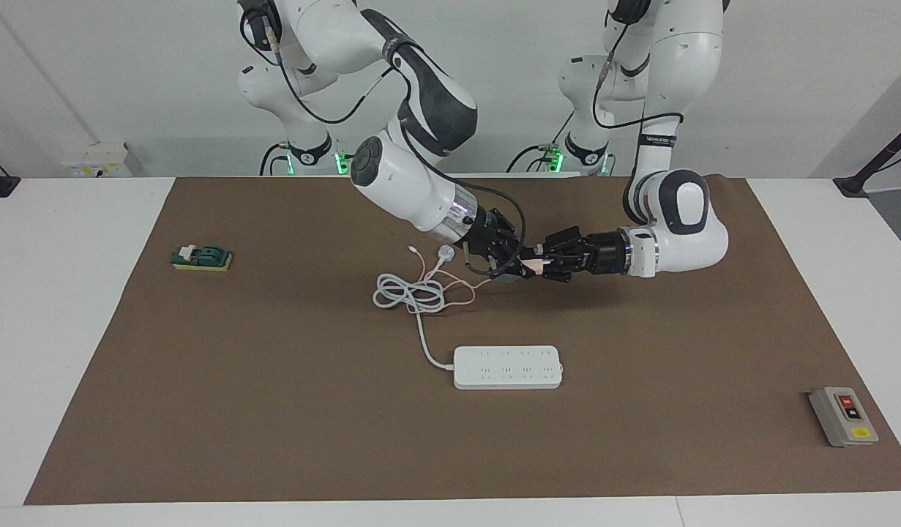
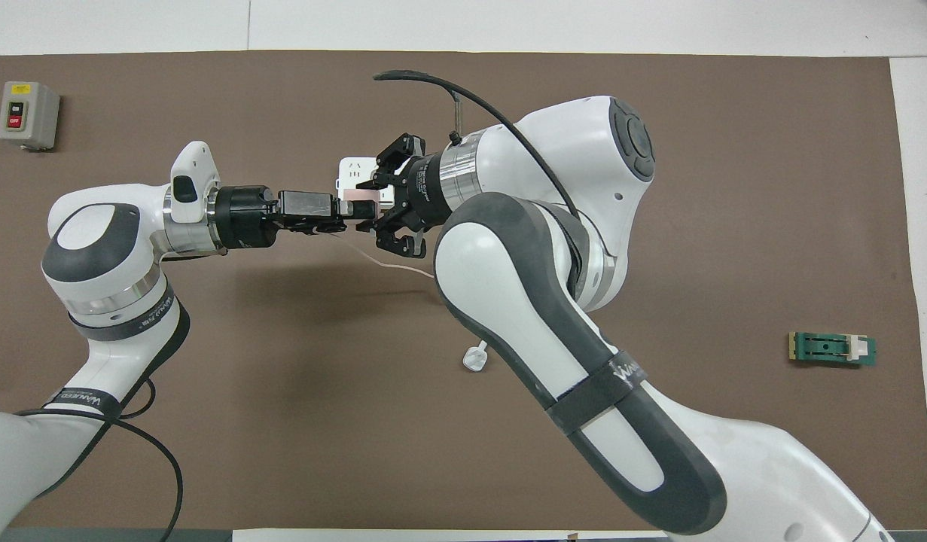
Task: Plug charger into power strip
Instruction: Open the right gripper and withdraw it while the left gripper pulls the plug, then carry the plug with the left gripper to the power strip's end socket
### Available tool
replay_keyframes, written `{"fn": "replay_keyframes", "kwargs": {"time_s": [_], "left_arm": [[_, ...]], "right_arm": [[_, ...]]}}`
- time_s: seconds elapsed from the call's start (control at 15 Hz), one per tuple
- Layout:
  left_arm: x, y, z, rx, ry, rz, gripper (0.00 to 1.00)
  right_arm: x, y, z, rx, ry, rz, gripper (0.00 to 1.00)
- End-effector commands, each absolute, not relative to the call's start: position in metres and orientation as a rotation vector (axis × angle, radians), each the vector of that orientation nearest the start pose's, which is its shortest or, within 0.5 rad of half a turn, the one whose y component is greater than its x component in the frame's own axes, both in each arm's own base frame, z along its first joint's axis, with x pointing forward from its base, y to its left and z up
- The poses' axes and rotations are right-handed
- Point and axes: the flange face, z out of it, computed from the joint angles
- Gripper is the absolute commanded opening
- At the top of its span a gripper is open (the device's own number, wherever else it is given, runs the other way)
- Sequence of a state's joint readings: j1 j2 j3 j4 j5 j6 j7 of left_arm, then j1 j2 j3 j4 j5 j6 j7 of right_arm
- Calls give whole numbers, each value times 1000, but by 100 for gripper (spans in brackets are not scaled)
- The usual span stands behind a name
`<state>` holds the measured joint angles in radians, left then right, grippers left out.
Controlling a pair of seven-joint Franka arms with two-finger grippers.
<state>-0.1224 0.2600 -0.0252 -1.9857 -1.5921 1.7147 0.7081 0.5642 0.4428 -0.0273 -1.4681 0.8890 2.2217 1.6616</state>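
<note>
The charger, a small pale pink cube of smooth plastic, hangs in the air between the two grippers, over the bare brown mat. The left gripper, black and angular, lies almost level and its fingers are clamped on the charger. The right gripper meets it nose to nose from the right arm's end; its fingers bracket the same pink cube, but whether they press on it cannot be told. A thin white cable droops from the charger to the mat and tangles with a thick white cord coiled there, which ends in a round white plug.

The power strip, a long flat white bar with rounded corners and four groups of sockets, lies on the mat farther from the robots than the grippers, apart from them.

The facing view shows the whole strip, the coil and the gap under the grippers. In the overhead view the right arm hides most of these: only a corner of the strip and the plug show.

A grey switch box with red and black buttons and a yellow label sits toward the left arm's end; its red button reads "OFF". A green block on a yellow base sits toward the right arm's end. Black bands on the arms carry small white lettering.
</note>
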Motion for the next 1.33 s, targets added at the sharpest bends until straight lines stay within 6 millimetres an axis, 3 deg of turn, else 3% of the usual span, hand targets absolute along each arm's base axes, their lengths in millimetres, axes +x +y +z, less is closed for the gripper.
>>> {"fn": "replay_keyframes", "kwargs": {"time_s": [0.0, 0.2, 0.33, 0.6, 0.8, 1.0, 1.27], "left_arm": [[589, -163, 411, 1667, 36, 52, 0], [594, -140, 459, 1918, 44, 128, 0], [594, -109, 471, 2061, 42, 126, 0], [585, -76, 491, 2253, 91, 99, 0], [575, -76, 515, 2401, 255, 37, 0], [573, -79, 513, 2500, 234, 32, 0], [573, -107, 514, 2655, 302, 56, 0]], "right_arm": [[606, 391, 471, -1698, 1724, 747, 100], [607, 390, 472, -1693, 1725, 751, 100], [609, 386, 475, -1684, 1726, 762, 100], [633, 343, 483, -1627, 1762, 738, 100], [652, 300, 502, -1595, 1772, 694, 100], [671, 245, 512, -1583, 1810, 608, 100], [684, 208, 525, -1603, 1831, 490, 100]]}}
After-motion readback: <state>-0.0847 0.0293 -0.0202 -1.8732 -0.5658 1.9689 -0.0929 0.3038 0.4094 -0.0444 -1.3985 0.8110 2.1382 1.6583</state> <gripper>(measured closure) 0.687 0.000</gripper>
